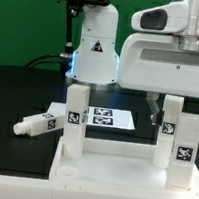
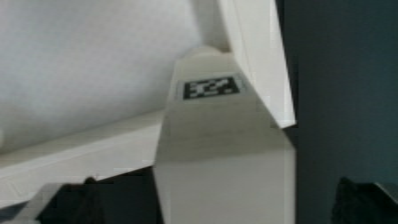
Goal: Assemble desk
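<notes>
White tabletop panel (image 1: 108, 177) at front of black table (image 1: 18, 93). Three legs upright on it: left leg (image 1: 75, 120), two right legs (image 1: 180, 138). Loose leg (image 1: 39, 125) lies beside it. Gripper (image 1: 159, 103) jaws wide open around a right leg, gripping nothing.

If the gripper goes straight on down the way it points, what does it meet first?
Probably the upright white blocky plastic leg: it stands between the open gripper's fingertips, which would slide down it toward the white rimmed tabletop panel. Depth is unclear.
</notes>
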Robot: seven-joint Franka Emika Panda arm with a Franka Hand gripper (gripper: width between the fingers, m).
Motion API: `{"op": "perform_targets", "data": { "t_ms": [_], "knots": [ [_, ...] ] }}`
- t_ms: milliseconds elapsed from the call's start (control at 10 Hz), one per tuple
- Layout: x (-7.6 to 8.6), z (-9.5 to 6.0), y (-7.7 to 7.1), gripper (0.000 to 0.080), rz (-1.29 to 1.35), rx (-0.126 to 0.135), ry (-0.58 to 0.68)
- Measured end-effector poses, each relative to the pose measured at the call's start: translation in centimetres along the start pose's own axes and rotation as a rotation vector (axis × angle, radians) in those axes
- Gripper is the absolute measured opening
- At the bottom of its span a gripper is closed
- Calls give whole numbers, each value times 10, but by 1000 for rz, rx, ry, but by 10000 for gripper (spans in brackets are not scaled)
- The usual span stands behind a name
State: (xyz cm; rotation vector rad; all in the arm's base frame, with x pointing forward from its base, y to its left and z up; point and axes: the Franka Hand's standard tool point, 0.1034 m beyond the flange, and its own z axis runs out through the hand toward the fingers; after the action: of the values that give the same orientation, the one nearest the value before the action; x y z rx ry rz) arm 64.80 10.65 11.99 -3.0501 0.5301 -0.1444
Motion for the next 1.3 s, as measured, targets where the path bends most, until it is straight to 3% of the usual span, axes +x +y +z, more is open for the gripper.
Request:
{"op": "perform_targets", "data": {
  "t_ms": [100, 200, 300, 400, 800, 900, 1000, 1100, 1300],
  "knots": [
    [0, 0, 0, 538, -1, 0, 0],
    [0, 0, 0, 360, 6, 0, 0],
    [0, 0, 0, 360, 92, 1, 0],
    [0, 0, 1, 284, 177, 0, -1],
    [-1, 0, 11, 284, 738, -13, -49],
    [-1, 1, 12, 284, 970, 15, -75],
    [-2, 2, 13, 284, 1090, 17, -90],
    [-1, 1, 16, 284, 1074, -6, -87],
    [-3, 2, 15, 284, 1247, -11, -92]
  ]
}}
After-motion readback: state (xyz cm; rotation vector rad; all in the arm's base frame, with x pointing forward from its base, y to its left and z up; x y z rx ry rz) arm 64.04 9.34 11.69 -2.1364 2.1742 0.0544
